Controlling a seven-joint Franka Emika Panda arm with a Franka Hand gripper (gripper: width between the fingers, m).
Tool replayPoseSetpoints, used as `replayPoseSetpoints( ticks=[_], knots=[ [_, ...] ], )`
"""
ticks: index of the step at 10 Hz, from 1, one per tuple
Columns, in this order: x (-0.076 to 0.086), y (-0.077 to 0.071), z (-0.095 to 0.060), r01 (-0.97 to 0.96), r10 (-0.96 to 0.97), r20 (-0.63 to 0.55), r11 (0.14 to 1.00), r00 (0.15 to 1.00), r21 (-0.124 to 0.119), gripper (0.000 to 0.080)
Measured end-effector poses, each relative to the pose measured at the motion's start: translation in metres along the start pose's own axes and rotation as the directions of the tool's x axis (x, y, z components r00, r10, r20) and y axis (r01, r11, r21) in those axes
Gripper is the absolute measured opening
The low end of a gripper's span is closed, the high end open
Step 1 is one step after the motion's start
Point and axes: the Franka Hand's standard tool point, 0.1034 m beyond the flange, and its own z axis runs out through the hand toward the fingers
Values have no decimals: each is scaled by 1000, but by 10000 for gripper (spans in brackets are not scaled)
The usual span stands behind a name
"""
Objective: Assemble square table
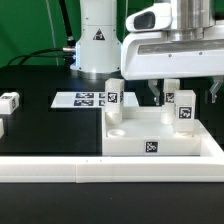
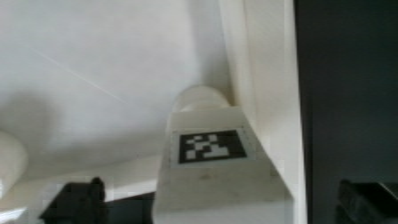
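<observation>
I see my fingers [image 2: 75, 203] spread apart, gripping nothing. A tagged leg [image 2: 214, 150] stands upright between them, touching neither, on the square table [image 1: 126, 137] on the desk [image 1: 40, 125].

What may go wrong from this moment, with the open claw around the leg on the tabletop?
1. The claw is open on both sides of the leg. If it closes off-centre, it may tilt the leg.
2. The second leg stands upright close by, so a sideways move might knock it over.
3. A turn or push on the leg may shift the tabletop.
</observation>
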Motion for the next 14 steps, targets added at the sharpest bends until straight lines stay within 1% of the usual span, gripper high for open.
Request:
replayPoseSetpoints(
  ticks=[1, 2, 3, 4, 7, 8, 9, 10, 11, 12, 13, 14],
  knots=[
    [0, 0, 0, 0, 0, 0, 1000, 1000, 0, 523],
    [0, 0, 0, -1, 1, 0, 1000, 1000, 0, 523],
    [0, 0, 0, -1, 1, 0, 1000, 1000, 0, 354],
    [0, 1, 0, -3, 3, 0, 1000, 1000, -1, 290],
    [0, 2, 0, -26, 26, 0, 1000, 1000, 0, 290],
    [0, 2, 0, -68, 68, 1, 998, 998, 1, 290],
    [0, 2, 1, -135, 135, 0, 991, 991, 4, 290],
    [0, 3, 1, -241, 241, -12, 970, 970, 17, 290],
    [-1, 2, 1, -314, 315, -22, 949, 949, 20, 290],
    [-1, 2, 1, -441, 441, -22, 897, 897, 24, 290],
    [-1, 2, 1, -526, 526, -18, 850, 850, 31, 290],
    [-1, 2, 1, -628, 629, -11, 777, 777, 39, 290]
  ],
)
